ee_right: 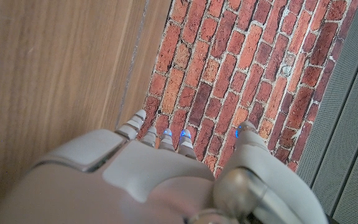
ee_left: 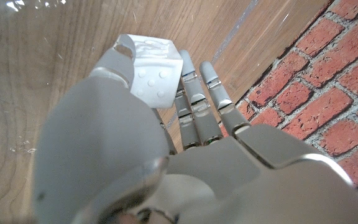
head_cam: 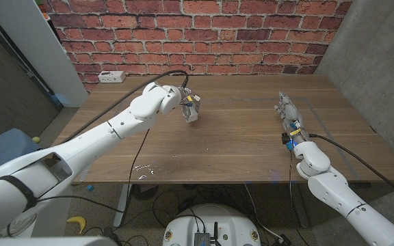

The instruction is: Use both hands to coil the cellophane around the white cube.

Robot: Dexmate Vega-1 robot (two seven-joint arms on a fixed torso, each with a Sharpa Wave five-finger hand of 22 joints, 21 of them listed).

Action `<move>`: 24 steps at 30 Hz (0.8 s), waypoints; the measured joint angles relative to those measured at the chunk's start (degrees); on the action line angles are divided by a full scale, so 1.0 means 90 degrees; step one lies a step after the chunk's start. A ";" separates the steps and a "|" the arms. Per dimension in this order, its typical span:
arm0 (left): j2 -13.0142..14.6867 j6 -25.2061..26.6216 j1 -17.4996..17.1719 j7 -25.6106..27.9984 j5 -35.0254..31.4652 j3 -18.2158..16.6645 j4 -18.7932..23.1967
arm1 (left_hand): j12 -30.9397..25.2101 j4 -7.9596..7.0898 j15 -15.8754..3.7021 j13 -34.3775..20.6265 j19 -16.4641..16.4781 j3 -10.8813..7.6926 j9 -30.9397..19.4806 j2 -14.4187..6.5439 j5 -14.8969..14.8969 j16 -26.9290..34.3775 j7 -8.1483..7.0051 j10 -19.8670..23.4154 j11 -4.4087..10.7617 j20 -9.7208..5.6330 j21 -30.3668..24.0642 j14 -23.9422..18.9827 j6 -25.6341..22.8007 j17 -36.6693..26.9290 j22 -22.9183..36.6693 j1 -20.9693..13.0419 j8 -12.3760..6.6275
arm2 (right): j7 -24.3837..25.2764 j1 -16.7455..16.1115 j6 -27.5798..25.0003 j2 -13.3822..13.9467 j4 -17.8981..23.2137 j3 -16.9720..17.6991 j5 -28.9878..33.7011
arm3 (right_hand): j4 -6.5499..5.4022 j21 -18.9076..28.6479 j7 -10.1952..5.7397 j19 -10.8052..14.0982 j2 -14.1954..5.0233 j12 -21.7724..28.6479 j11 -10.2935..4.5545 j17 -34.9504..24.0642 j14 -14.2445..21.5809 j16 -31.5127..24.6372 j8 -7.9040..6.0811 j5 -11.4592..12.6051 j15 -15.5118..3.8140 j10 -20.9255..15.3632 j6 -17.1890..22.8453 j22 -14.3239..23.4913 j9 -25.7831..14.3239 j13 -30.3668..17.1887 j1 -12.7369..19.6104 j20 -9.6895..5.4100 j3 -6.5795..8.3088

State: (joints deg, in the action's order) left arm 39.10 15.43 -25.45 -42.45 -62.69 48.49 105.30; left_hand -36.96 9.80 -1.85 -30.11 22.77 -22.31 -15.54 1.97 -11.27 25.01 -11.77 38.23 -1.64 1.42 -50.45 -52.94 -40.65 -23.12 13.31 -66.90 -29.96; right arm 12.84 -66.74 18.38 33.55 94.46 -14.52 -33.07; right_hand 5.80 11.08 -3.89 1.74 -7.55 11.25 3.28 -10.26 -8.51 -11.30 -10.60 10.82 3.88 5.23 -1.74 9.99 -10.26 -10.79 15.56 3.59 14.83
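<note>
My left hand (head_cam: 185, 101) hovers over the middle of the table and grips the white cube (head_cam: 192, 113). In the left wrist view the cube (ee_left: 154, 74) shows a dotted face, pinched between the thumb and the fingers, with crinkled clear cellophane (ee_left: 146, 45) over its far end. My right hand (head_cam: 289, 117) is at the table's right side, well apart from the cube, fingers stretched toward the wall and holding nothing. The right wrist view shows the palm of that hand (ee_right: 160, 180) above bare wood.
A white power strip (head_cam: 111, 76) lies at the table's back left corner. Faint glints of clear film (head_cam: 142, 169) show near the front edge on the left. Thin tape lines (head_cam: 323, 119) mark the right side. A brick wall (head_cam: 204, 34) stands behind.
</note>
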 measured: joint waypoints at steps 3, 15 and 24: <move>0.0006 0.0108 0.0000 -0.0113 -0.0038 0.0000 -0.0045 | 0.0000 -0.0016 0.0000 -0.0001 0.0001 0.0016 0.0000 0.0000 0.0001 -0.0025 0.0000 0.0000 0.0000 0.0001 -0.0032 0.0000 0.0000 -0.0037 -0.0025 0.0000 -0.0041 | 0.0001 0.0019 -0.0014 -0.0001 0.0000 -0.0008 0.0004 | 0.0000 0.0000 0.0000 0.0000 0.0000 0.0000 0.0000 0.0000 0.0000 0.0000 0.0000 0.0000 0.0000 0.0000 0.0000 0.0000 0.0000 0.0000 0.0000 0.0000 0.0000; 0.0061 0.0383 0.0083 -0.0473 -0.0150 0.0062 -0.0232 | 0.0001 -0.0026 -0.0003 -0.0094 -0.0158 0.0026 0.0000 0.0000 0.0019 -0.0080 0.0000 -0.0070 0.0070 -0.0021 -0.0116 -0.0002 0.0000 -0.0146 -0.0060 0.0000 -0.0041 | 0.0027 0.0064 -0.0080 0.0000 0.0003 -0.0028 0.0022 | 0.0000 0.0000 0.0000 0.0000 0.0000 0.0000 -0.0001 0.0000 0.0000 0.0000 0.0000 0.0000 0.0000 -0.0048 0.0000 0.0000 0.0000 0.0000 0.0000 0.0000 0.0000; 0.0097 0.0501 0.0205 -0.0817 -0.0497 0.0210 -0.0343 | 0.0044 -0.0052 -0.0099 -0.0187 -0.0339 0.0052 0.0000 0.0000 0.0055 -0.0171 0.0000 -0.0103 0.0103 -0.0045 -0.0164 0.0031 0.0000 -0.0223 -0.0079 0.0000 -0.0044 | 0.0044 0.0089 -0.0107 0.0001 0.0009 -0.0039 0.0027 | 0.0000 0.0000 0.0000 0.0000 0.0000 0.0000 -0.0001 0.0000 0.0000 0.0000 0.0000 0.0000 0.0000 -0.0047 0.0000 0.0000 0.0000 0.0000 0.0000 0.0000 0.0000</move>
State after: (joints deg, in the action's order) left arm 39.97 19.93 -23.60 -49.80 -67.16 50.37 102.21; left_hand -36.56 9.33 -2.74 -31.80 19.72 -21.84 -15.54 1.97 -10.78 23.46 -11.78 37.30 -0.72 1.01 -51.93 -52.66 -40.65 -25.12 12.59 -66.90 -30.36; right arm 13.23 -65.94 17.41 33.56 94.55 -14.87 -32.83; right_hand 5.80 11.08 -3.89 1.74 -7.55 11.25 3.27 -10.26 -8.51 -11.30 -10.60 10.82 3.88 4.80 -1.74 9.99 -10.26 -10.78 15.56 3.59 14.83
